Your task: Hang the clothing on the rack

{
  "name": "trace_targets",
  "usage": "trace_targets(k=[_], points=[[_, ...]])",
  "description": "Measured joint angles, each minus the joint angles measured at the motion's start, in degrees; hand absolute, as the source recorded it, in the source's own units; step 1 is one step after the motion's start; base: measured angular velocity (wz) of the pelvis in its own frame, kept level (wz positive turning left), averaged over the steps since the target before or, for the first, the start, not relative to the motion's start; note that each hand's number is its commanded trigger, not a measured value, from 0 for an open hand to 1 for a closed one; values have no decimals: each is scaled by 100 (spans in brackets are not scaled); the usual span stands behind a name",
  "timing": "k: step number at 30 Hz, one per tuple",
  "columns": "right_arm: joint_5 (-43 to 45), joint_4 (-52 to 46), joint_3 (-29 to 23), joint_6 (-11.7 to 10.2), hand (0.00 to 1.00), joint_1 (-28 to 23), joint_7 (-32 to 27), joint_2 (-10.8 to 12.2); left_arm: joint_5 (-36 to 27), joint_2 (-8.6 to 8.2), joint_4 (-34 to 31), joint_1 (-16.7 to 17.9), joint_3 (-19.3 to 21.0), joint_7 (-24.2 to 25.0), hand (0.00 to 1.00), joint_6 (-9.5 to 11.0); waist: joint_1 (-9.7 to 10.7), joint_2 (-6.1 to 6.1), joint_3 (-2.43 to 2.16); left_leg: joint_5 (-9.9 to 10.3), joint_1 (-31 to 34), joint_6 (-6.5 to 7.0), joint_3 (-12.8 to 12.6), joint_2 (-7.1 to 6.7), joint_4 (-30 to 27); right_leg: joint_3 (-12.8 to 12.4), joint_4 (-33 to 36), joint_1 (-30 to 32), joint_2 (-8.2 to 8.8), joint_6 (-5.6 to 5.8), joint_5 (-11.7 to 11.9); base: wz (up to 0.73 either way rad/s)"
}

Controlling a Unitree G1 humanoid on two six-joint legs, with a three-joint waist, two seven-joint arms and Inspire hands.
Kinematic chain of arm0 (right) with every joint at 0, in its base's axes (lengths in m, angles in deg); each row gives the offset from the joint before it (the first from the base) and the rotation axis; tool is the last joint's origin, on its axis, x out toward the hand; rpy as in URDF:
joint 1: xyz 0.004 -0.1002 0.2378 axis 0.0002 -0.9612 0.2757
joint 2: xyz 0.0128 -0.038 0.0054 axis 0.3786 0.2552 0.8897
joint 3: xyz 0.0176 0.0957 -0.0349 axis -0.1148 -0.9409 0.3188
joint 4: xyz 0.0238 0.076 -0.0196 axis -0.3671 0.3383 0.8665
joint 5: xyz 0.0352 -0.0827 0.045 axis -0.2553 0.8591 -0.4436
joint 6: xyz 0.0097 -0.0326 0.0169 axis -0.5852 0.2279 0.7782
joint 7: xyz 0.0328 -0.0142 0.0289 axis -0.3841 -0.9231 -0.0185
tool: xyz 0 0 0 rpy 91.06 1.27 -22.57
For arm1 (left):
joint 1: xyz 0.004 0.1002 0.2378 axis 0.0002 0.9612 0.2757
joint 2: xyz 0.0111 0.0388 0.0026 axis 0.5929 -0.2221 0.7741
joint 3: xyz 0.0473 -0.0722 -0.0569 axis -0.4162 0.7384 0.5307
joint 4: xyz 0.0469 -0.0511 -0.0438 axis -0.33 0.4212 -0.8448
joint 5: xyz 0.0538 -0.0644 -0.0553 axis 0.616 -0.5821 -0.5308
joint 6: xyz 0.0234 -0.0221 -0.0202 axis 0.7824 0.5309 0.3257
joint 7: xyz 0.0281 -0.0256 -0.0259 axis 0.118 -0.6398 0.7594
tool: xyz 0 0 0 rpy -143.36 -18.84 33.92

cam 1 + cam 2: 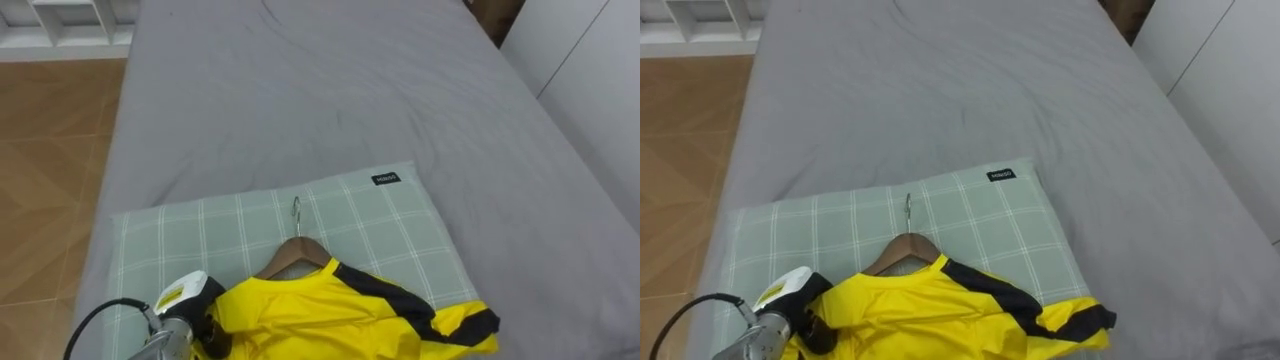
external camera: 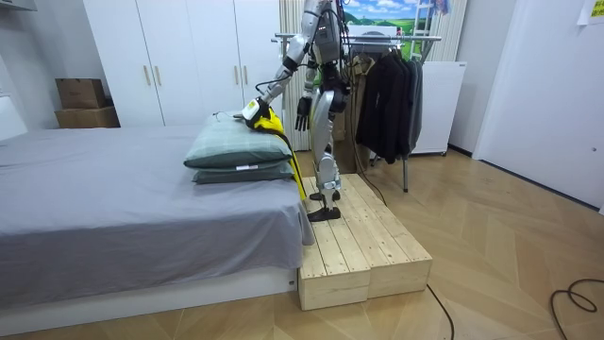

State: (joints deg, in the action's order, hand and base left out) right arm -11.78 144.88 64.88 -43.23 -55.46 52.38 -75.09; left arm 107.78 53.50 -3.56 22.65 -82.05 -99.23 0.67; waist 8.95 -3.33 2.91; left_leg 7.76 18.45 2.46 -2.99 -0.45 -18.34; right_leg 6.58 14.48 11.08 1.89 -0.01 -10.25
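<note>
Just right of the left hand (image 1: 192, 325), the yellow shirt (image 1: 320, 320) lies on its wooden hanger (image 1: 300, 248) across the checked pillow (image 1: 385, 225). The hand meets its shoulder; whether it grips I cannot tell. The right hand (image 2: 302, 111) hangs relaxed. This is likely the pick-up step: next calls for a sure hold on the hanger, then lifting.
</note>
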Motion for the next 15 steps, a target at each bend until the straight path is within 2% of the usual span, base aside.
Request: trace_targets(k=[6, 10, 15], points=[[89, 19, -5, -19, 0, -5, 45, -1, 2, 1, -26, -22, 101, -144, 100, 67, 7, 11, -7, 0, -17, 0, 3, -2, -3, 1, -7, -20, 0, 0, 0, 0], [223, 16, -23, -77, 0, -111, 31, -12, -2, -6, -28, 24, 132, -283, 100, 135, 5, 66, -15, 4, -210, -5, 85, -25, 54, 85, -111, -277, 1, -5, 22, 11], [216, 8, -168, -100, 0, -203, -100, -108, -10, -15, -346, 172, 132, -502, 100, 160, -62, 308, -118, -8, -253, -14, 118, -35, 74, 102, -181, -353, 5, -1, 43, 5]])
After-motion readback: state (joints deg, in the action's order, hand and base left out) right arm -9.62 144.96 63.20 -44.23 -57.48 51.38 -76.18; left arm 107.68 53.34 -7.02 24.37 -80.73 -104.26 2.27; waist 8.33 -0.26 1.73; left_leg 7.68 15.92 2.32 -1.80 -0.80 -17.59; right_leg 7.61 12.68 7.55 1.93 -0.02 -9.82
